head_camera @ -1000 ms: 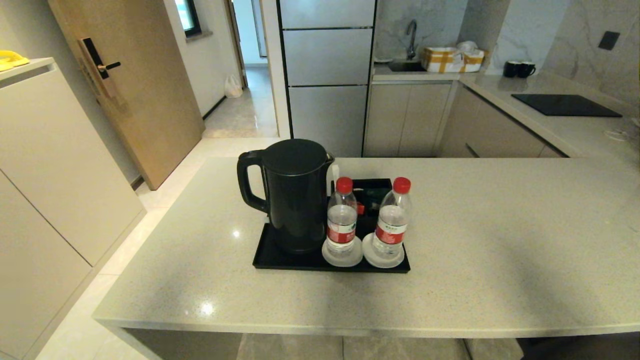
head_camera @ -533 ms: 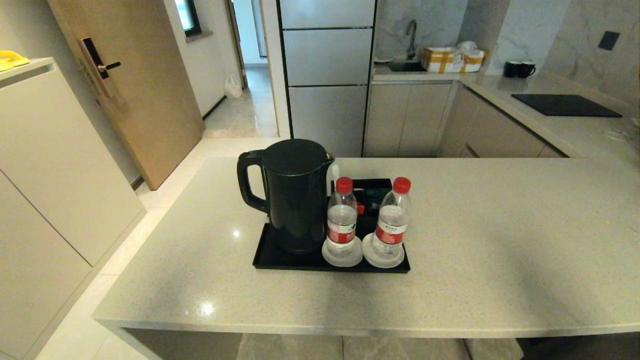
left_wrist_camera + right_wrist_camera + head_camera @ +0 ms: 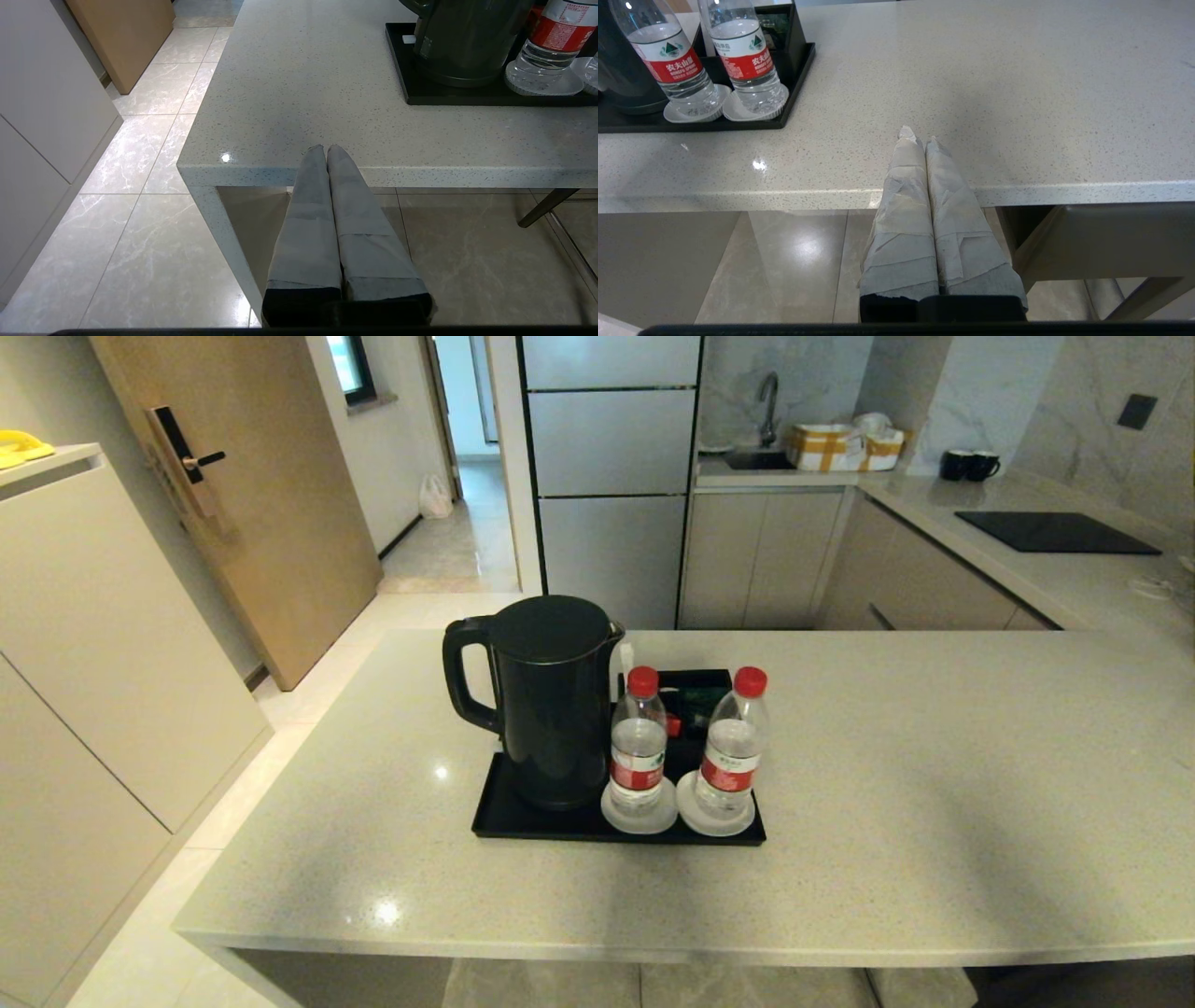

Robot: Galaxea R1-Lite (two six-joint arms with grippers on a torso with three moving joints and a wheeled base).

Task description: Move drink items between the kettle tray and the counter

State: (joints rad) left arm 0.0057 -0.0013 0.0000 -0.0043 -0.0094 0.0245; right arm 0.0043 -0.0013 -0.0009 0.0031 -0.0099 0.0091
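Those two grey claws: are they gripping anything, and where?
Nothing. The left gripper and right gripper are shut and empty, short of the beige stone counter.

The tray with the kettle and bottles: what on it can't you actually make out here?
- Sachet box contents: head view, the water bottles and kettle stand in front.
- Kettle's top: left wrist view, cut off by the edge.
- Bottle caps: right wrist view, cut off.
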